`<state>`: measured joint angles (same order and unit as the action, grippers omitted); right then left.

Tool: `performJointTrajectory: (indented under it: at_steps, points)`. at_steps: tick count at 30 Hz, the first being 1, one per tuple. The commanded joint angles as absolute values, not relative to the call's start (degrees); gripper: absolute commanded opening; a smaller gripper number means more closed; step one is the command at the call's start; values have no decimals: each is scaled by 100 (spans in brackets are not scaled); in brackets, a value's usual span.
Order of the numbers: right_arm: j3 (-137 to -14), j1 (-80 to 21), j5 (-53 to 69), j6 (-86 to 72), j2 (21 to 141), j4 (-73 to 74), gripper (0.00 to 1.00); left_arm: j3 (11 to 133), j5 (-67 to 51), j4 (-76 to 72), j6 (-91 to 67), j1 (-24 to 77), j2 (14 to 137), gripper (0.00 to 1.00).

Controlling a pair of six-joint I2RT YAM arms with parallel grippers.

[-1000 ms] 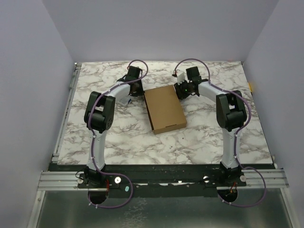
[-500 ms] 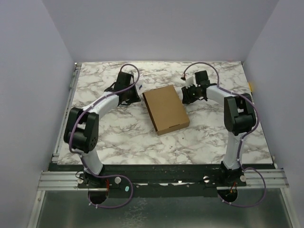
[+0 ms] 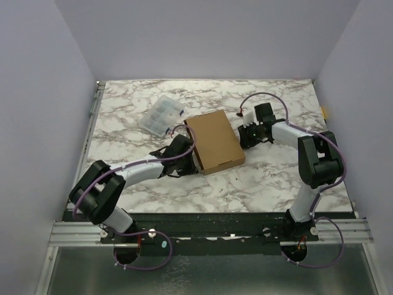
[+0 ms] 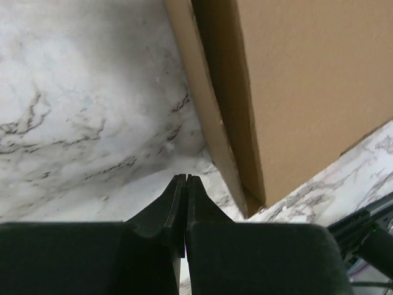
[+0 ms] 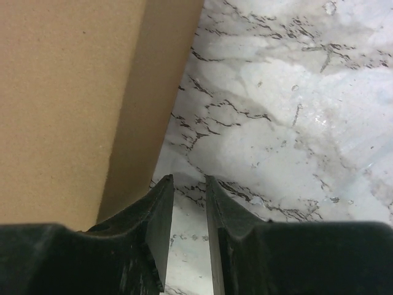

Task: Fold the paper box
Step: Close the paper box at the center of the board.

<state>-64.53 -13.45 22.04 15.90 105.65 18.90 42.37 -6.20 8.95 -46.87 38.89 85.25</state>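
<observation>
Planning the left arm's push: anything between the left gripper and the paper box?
Nothing visible. The left gripper, fingers shut, sits beside the long edge of the paper box, only bare table between them. The clear case lies farther back, off that line.

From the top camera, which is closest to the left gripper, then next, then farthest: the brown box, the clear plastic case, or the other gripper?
1. The paper box, just to the right of the left gripper.
2. The clear plastic case, farther back on the table's left.
3. The right gripper, across the box at its right edge.
</observation>
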Motion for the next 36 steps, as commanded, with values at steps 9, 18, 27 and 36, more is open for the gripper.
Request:
performJointTrajectory:
  at_steps: [9, 18, 27, 36]
  points:
    - [-6321, -2603, 1333, 1206, 10611, 1798, 29, 6333, -371, 476, -5483, 4575, 10162, 0]
    - [-5990, -2416, 1102, 1145, 10438, 1566, 28, 6273, -181, 584, -5620, 4573, 10185, 0]
    - [-6079, -2091, 1227, 1209, 10538, 1580, 28, 4326, -186, 663, -5718, 4494, 8807, 0]
    - [-6091, -2092, 1213, 1204, 10600, 1596, 28, 4005, -159, 1019, -5813, 4526, 8347, 0]
